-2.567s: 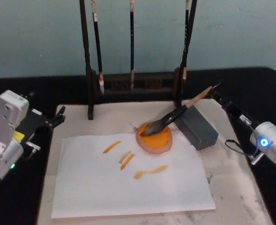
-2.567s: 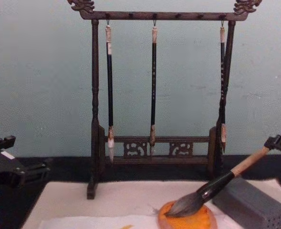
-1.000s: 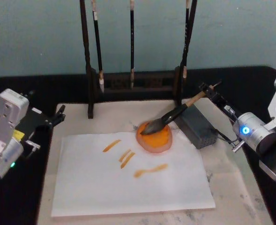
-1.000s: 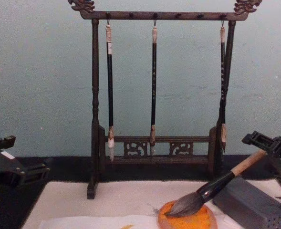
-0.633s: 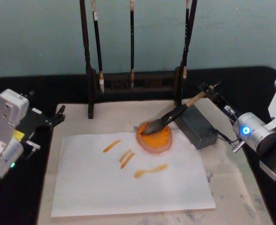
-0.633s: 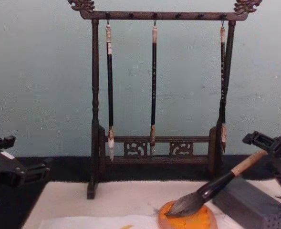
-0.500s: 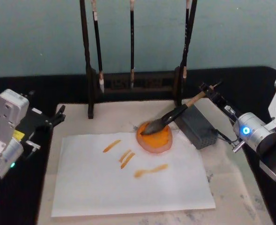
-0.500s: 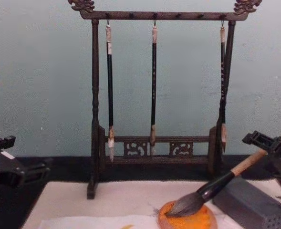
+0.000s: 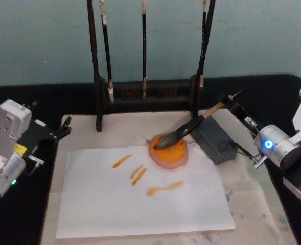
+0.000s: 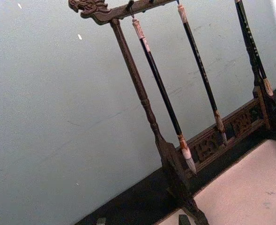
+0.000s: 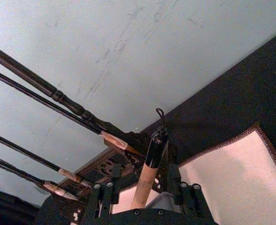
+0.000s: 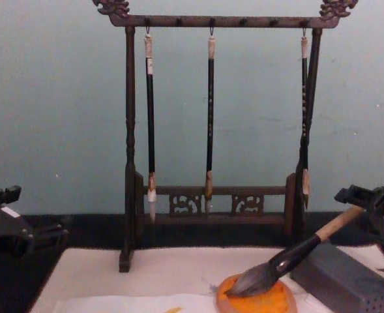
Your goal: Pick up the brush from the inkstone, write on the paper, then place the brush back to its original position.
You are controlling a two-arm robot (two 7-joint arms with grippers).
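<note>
tan-shafted, fat grey-tufted brush (image 9: 191, 125) rests on small round orange inkstone (image 9: 169, 153); right gripper (image 9: 233, 104) fingers spread around its cap. best to close the fingers and grip it. left gripper (image 9: 58, 131) parked left.

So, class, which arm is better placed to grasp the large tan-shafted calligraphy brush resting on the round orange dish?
Right. The right gripper has open fingers either side of the large tan-shafted calligraphy brush; the left gripper sits far off, opposite.

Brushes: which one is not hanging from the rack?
The large tan-shafted brush, lying slanted with its tuft on the orange inkstone; the three thin black brushes hang upright from the rack.
</note>
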